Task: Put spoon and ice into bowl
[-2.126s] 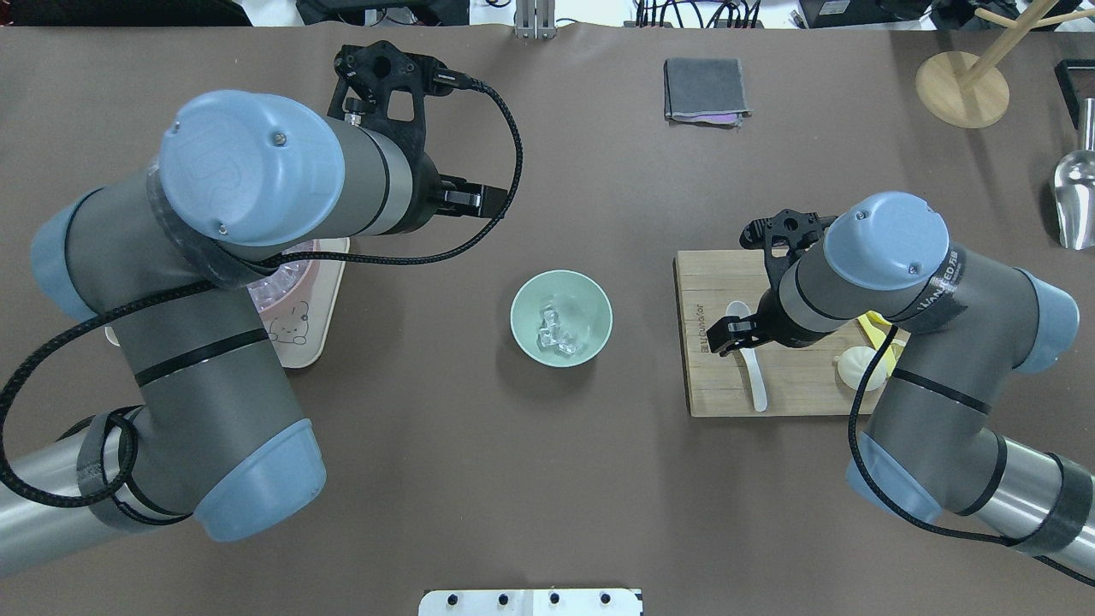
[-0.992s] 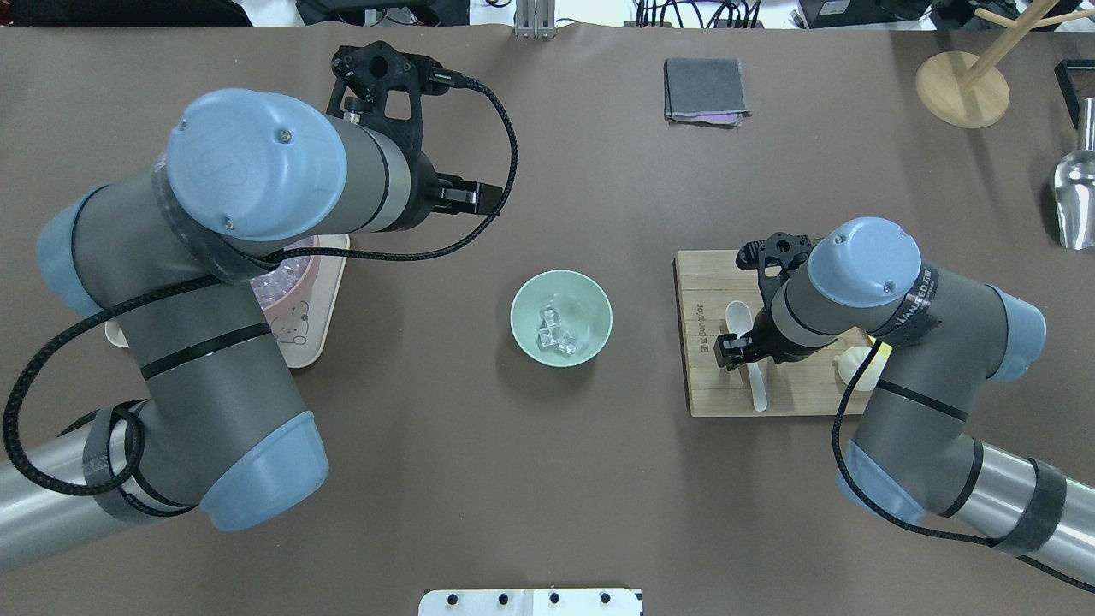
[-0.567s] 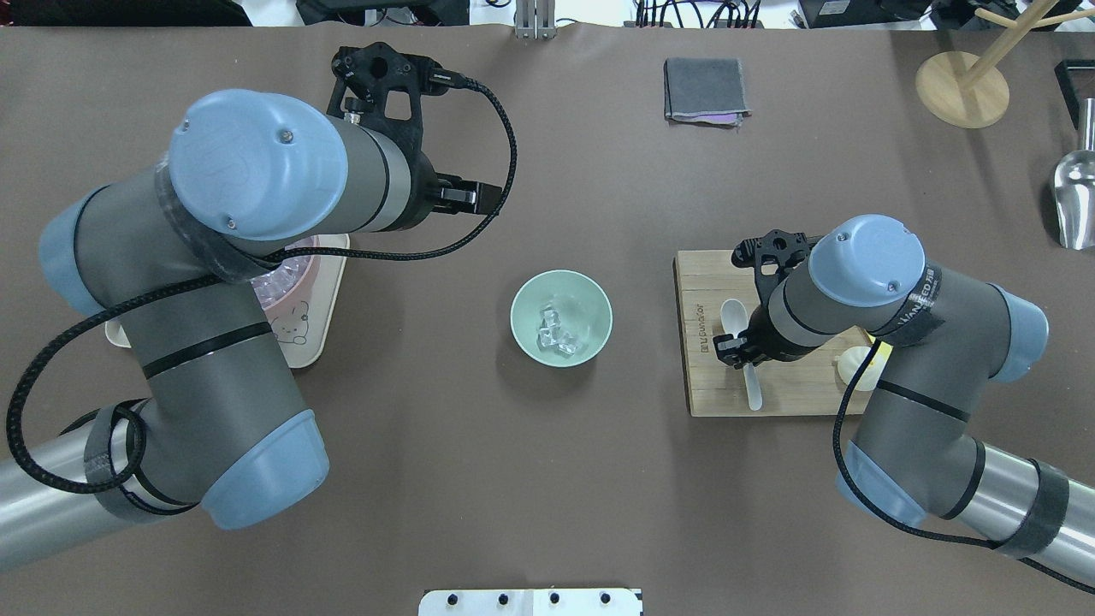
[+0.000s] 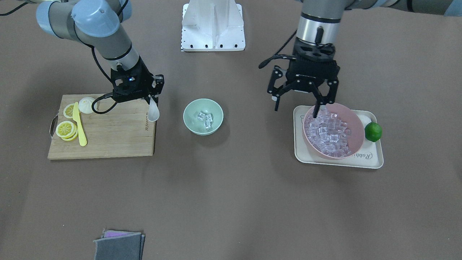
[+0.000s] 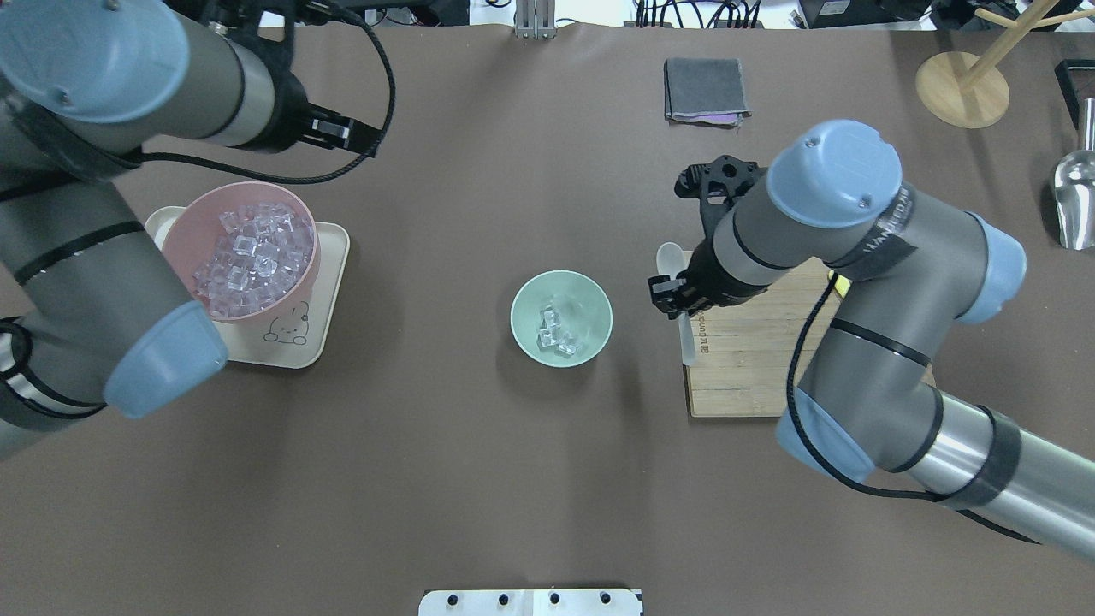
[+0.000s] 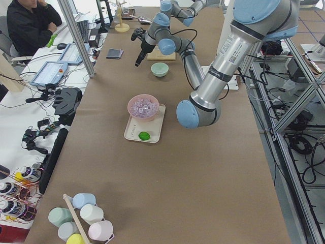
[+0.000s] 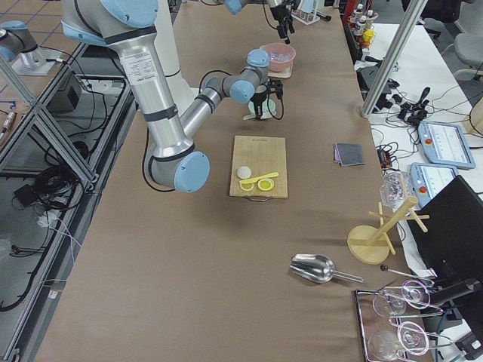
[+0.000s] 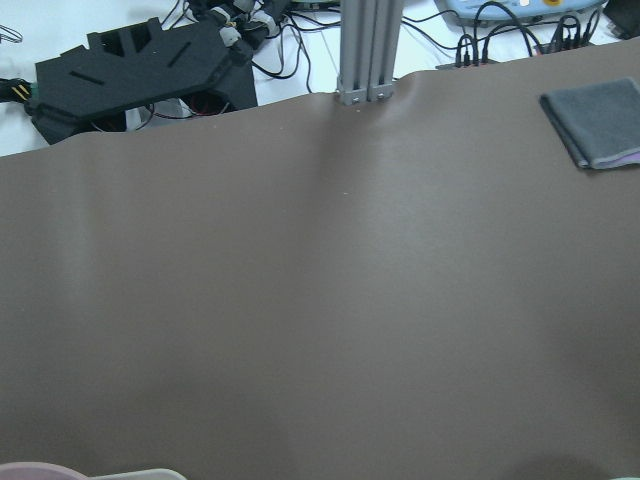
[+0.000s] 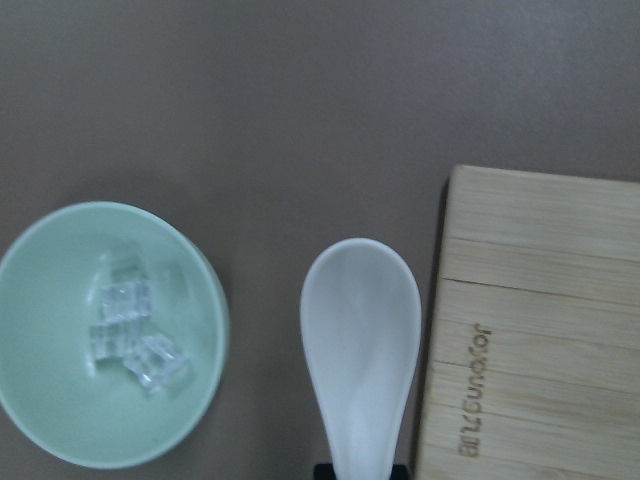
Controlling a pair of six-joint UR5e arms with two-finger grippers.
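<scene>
My right gripper (image 5: 678,301) is shut on the handle of the white spoon (image 5: 670,257), holding it in the air over the left edge of the wooden board (image 5: 770,359). In the right wrist view the spoon's scoop (image 9: 360,320) hangs between the board and the mint-green bowl (image 9: 40,290). The bowl (image 5: 523,299) stands mid-table with a few ice cubes (image 5: 556,332) inside. My left gripper (image 4: 296,107) is open and empty, hovering over bare table, beyond and to the right of the pink bowl (image 4: 357,142).
The pink bowl, full of ice, sits on a cream tray (image 4: 371,159) beside a lime (image 4: 373,131). Lemon slices (image 4: 65,129) and a yellow knife (image 4: 78,124) lie on the board. A grey cloth (image 5: 704,90), a wooden stand (image 5: 961,89) and a metal scoop (image 5: 1076,201) are at the far side.
My right gripper has lifted the spoon off the board and carried it left toward the bowl. My left arm has swung back toward the far left, uncovering the pink bowl.
</scene>
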